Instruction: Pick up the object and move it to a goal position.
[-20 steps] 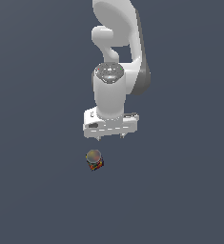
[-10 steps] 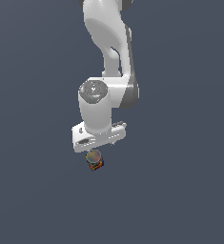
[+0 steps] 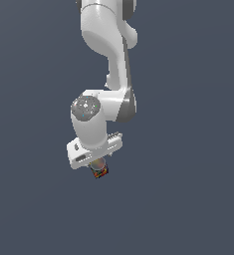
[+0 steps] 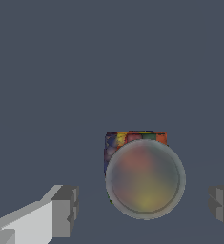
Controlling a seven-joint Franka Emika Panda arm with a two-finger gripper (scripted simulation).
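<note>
The object (image 4: 144, 178), a small block of red, yellow, orange, green and blue squares under a dull round top, sits on the plain grey bench (image 3: 188, 199). The white gripper (image 3: 94, 160) hangs directly over it, hiding part of it in the exterior view. Its fingers (image 4: 66, 211) are spread wide on either side, touching nothing.

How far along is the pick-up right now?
Done: the gripper is positioned over the block, one finger on each side. In hand: the grasp itself; the fingers stand apart from the block, not touching. Left: close, lift, and carry it to the goal, which isn't visible.
</note>
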